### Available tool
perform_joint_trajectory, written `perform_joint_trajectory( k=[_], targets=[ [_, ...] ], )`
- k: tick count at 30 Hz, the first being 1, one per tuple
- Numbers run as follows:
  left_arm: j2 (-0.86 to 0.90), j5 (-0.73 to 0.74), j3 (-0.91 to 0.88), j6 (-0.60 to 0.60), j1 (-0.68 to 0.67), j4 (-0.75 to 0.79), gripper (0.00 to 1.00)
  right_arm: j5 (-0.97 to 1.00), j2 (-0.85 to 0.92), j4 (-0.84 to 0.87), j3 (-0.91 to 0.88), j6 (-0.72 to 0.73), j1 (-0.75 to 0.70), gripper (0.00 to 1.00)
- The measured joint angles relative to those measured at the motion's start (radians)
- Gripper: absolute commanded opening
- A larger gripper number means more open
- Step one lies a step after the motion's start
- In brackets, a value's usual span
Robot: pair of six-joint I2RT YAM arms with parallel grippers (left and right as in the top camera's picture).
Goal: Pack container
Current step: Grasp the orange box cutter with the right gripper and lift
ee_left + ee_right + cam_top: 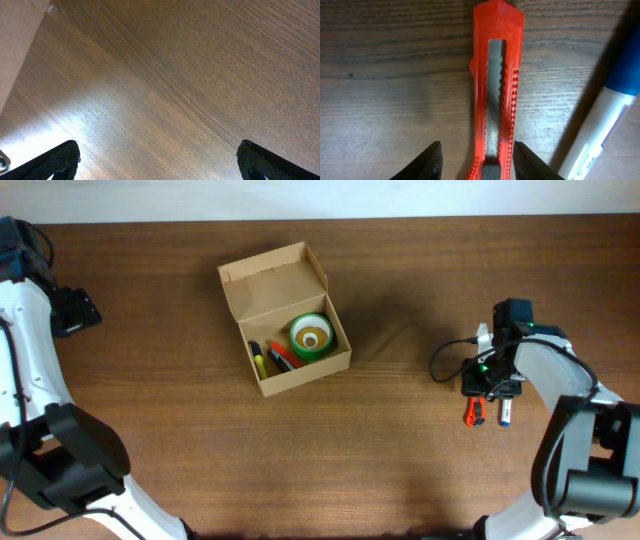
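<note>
The container (262, 284), a tan cardboard box with its flap lid standing open, sits at the table's upper middle. Inside are a green tape roll (311, 336) and yellow and orange markers (268, 360). My right gripper (490, 388) hangs low over a red box cutter (474, 412) at the right. In the right wrist view its open fingers (477, 150) straddle the cutter (496, 75), with a gap on the left side. A blue-and-white marker (602, 125) lies just right of the cutter. My left gripper (159, 155) is open over bare wood at the far left (75, 310).
The marker also shows in the overhead view (505, 412), beside the cutter. The table's back edge runs along the top (400, 220). A pale surface (15, 40) borders the wood in the left wrist view.
</note>
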Motion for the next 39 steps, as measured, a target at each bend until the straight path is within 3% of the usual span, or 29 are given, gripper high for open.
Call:
perform_joint_trajectory(
  k=[10, 26, 28, 31, 39],
  targets=[
    [0.0, 0.0, 0.0, 0.0, 0.0, 0.0, 1.0, 0.007, 0.014, 0.013, 0.0, -0.014, -0.066, 0.47],
    [0.0, 0.0, 0.0, 0.0, 0.0, 0.0, 1.0, -0.016, 0.05, 0.018, 0.0, -0.029, -0.052, 0.5],
    [0.0, 0.0, 0.0, 0.0, 0.0, 0.0, 1.0, -0.005, 0.065, 0.013, 0.009, -0.023, -0.052, 0.43],
    [0.0, 0.0, 0.0, 0.0, 0.0, 0.0, 1.0, 0.018, 0.078, 0.007, 0.024, -0.008, -0.053, 0.05],
    [0.0, 0.0, 0.0, 0.0, 0.0, 0.0, 1.0, -0.026, 0.097, -0.008, 0.061, 0.012, -0.053, 0.04]
  ],
)
